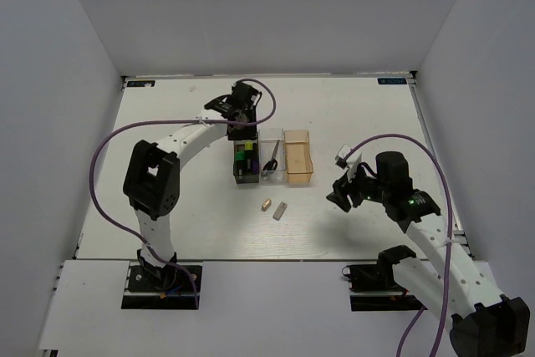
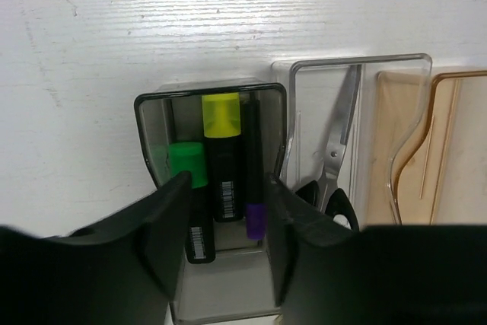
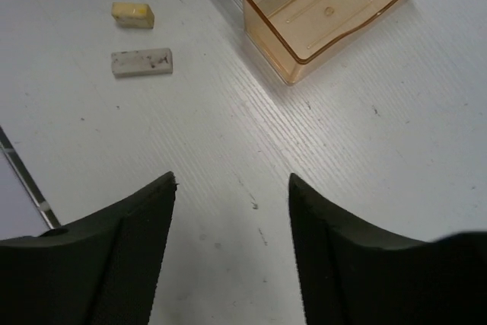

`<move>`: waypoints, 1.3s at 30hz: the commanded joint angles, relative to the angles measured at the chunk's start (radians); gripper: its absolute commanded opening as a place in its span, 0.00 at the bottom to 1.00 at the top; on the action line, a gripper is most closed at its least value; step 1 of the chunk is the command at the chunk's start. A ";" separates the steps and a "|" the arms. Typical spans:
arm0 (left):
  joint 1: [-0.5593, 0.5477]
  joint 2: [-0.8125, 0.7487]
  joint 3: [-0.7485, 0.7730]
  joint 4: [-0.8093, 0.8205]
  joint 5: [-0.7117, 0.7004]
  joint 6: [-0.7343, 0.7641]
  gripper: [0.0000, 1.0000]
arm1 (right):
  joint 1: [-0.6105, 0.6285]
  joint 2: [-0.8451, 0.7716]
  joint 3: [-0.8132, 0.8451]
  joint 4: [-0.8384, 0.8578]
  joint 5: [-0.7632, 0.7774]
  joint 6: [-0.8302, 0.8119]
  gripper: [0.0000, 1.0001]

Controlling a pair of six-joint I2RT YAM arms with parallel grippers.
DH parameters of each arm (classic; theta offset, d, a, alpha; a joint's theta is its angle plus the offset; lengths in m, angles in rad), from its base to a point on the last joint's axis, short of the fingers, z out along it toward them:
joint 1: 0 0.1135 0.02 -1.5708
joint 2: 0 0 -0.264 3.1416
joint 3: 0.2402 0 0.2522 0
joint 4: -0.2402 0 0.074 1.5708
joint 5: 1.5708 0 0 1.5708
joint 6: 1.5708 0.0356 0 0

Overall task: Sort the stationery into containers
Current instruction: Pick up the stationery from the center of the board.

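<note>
- The left arm [image 1: 171, 144] rises from its base, bends at the elbow and arcs far forward and to the right, wrist tipped down. The left jaws hang released, partly open, with nothing gripped.
- The smoky dark grey bin [image 2: 144, 135] sits directly below and ahead of those jaws. In it lie the green-capped marker [image 2: 186, 164], the yellow-capped marker [image 2: 221, 116] and the purple-capped marker [image 2: 256, 220], side by side and seen through the gap. The black fingers [image 2: 163, 241] leave the near ends of the outer two in view.
- The clear bin [image 2: 312, 127] is just right of the left jaws and touches the dark one. It holds the scissors [image 2: 340, 135], whose handles are partly covered by the right-hand finger.
- The translucent orange bin [image 2: 456, 157] is further right and cut off by the frame edge.
- The tan block [image 3: 133, 14] and the grey block [image 3: 141, 62] lie on the tabletop [image 3: 228, 135], ahead and left of the right jaws and near each other but apart.
- The right arm [image 1: 435, 240] leans forward and leftward, and its lower part is cropped at the corner. The right jaws are released, parted over bare tabletop, with the orange bin ahead to their right.
</note>
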 commanded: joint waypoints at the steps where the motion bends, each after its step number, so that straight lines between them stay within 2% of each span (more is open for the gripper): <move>1: -0.011 -0.121 -0.011 0.007 0.006 0.024 0.49 | -0.008 -0.007 -0.006 0.016 -0.041 -0.012 0.59; 2: -0.022 -0.136 -0.019 0.008 0.010 0.030 0.40 | -0.008 -0.004 -0.006 0.010 -0.075 -0.016 0.19; 3: -0.029 -0.188 -0.049 0.007 0.019 0.034 0.25 | -0.006 -0.007 -0.006 -0.003 -0.092 -0.026 0.02; 4: -0.048 -0.207 -0.065 0.000 0.038 0.057 0.01 | -0.008 -0.004 -0.011 -0.007 -0.133 -0.071 0.00; 6: -0.115 -0.303 -0.159 -0.010 0.050 0.091 0.00 | -0.002 0.001 -0.020 -0.047 -0.268 -0.140 0.00; 8: -0.154 -0.383 -0.215 -0.058 0.038 0.120 0.00 | 0.004 0.042 -0.032 -0.114 -0.410 -0.353 0.00; 9: -0.199 -0.417 -0.332 -0.072 0.039 0.122 0.07 | 0.007 0.056 -0.040 -0.177 -0.489 -0.516 0.20; 10: -0.210 -0.481 -0.377 -0.081 0.038 0.116 0.20 | 0.020 0.106 -0.047 -0.244 -0.523 -0.605 0.33; 11: -0.221 -0.561 -0.513 -0.082 0.035 0.099 0.59 | 0.023 0.126 -0.053 -0.262 -0.553 -0.750 0.42; 12: -0.230 -0.604 -0.560 -0.088 0.041 0.088 0.67 | 0.041 0.148 -0.047 -0.312 -0.545 -0.897 0.54; 13: -0.230 -0.737 -0.600 -0.095 0.049 0.076 0.73 | 0.053 0.204 -0.032 -0.323 -0.531 -0.946 0.56; 14: -0.230 -0.782 -0.716 -0.098 0.044 0.047 0.82 | 0.078 0.259 -0.017 -0.340 -0.494 -1.040 0.56; 15: -0.226 -0.831 -0.749 -0.098 0.038 0.039 0.88 | 0.096 0.290 0.011 -0.354 -0.450 -1.075 0.60; 16: -0.217 -0.967 -0.782 -0.104 0.033 0.021 0.88 | 0.112 0.342 0.043 -0.359 -0.430 -1.105 0.60; 18: -0.200 -1.043 -0.871 -0.125 0.027 0.004 0.90 | 0.158 0.422 0.096 -0.331 -0.367 -1.158 0.60; 19: -0.189 -1.143 -0.887 -0.142 0.024 -0.004 0.90 | 0.168 0.442 0.110 -0.314 -0.341 -1.167 0.60; 21: -0.184 -1.210 -0.931 -0.162 0.020 -0.013 0.84 | 0.233 0.498 0.152 -0.276 -0.307 -1.158 0.58; 22: -0.180 -1.247 -0.941 -0.176 0.010 -0.016 0.77 | 0.248 0.510 0.178 -0.254 -0.272 -1.149 0.56; 23: -0.183 -1.276 -0.963 -0.184 0.000 -0.012 0.54 | 0.309 0.557 0.190 -0.241 -0.253 -1.136 0.54; 24: -0.181 -1.288 -0.971 -0.199 -0.028 -0.015 0.45 | 0.326 0.571 0.212 -0.180 -0.194 -1.126 0.52; 26: -0.181 -1.327 -0.971 -0.257 -0.066 -0.034 0.27 | 0.394 0.649 0.259 -0.165 -0.154 -1.115 0.47; 28: -0.180 -1.338 -0.949 -0.294 -0.177 -0.050 0.27 | 0.443 0.711 0.319 -0.151 -0.076 -1.089 0.44; 29: -0.180 -1.368 -0.938 -0.309 -0.238 -0.067 0.32 | 0.460 0.728 0.330 -0.153 -0.055 -1.086 0.42; 30: -0.180 -1.379 -0.935 -0.353 -0.291 -0.086 0.50 | 0.501 0.764 0.344 -0.152 -0.011 -1.076 0.42; 31: -0.181 -1.405 -0.928 -0.366 -0.312 -0.094 0.54 | 0.515 0.795 0.382 -0.150 0.026 -1.072 0.42; 34: -0.183 -1.471 -0.925 -0.411 -0.356 -0.093 0.60 | 0.556 0.852 0.420 -0.141 0.105 -1.053 0.42; 39: -0.181 -1.539 -0.942 -0.406 -0.353 -0.094 0.62 | 0.584 0.904 0.460 -0.119 0.156 -1.035 0.44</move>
